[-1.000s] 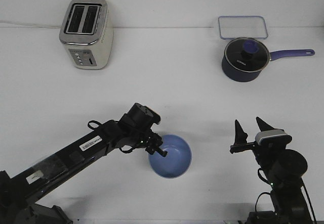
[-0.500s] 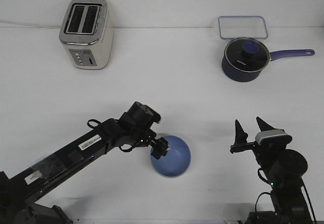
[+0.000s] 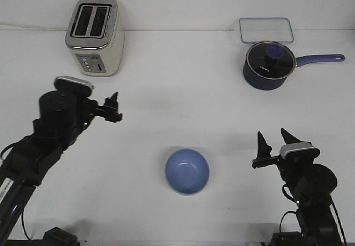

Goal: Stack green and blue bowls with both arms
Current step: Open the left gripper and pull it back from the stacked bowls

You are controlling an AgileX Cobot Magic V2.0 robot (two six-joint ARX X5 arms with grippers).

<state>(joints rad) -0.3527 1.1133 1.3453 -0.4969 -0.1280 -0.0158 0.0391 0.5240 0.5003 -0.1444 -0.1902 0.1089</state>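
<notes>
While blue bowl (image 3: 187, 171) sits between hands | left hand (image 3: 115, 109) unclear | right hand (image 3: 275, 141) spread

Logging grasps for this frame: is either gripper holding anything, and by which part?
Nothing is held. The left gripper is raised well away from the blue bowl, and the right gripper is open and empty. The bowl sits alone on the table.

white table (image 3: 183, 101): bowl (image 3: 187, 171), toaster (image 3: 95, 35), saucepan (image 3: 269, 64)
</notes>
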